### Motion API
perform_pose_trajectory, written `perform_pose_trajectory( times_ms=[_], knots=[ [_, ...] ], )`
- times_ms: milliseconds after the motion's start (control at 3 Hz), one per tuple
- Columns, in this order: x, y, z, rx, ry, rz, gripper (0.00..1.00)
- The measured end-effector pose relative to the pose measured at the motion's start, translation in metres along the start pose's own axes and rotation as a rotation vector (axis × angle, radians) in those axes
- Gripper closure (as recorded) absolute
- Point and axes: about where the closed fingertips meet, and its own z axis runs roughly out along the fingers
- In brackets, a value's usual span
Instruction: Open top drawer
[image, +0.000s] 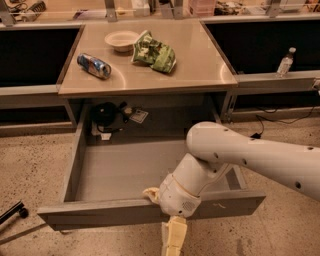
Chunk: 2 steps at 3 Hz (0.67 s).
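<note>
The top drawer (100, 214) juts open toward the camera, its long front running left to right, with the gripper (171, 235) at mid-front, open and holding nothing.

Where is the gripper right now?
In the camera view, the gripper sits at the bottom centre, hanging down over the front panel of the top drawer, which stands pulled out from under the table.
</note>
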Motion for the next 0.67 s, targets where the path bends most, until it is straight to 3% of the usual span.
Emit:
perform_pose_trajectory(
  times_ms=[667],
  knots=[
    [-0.0001,0.0047,-0.0011,0.000,-0.008,0.008,0.00]
  ],
)
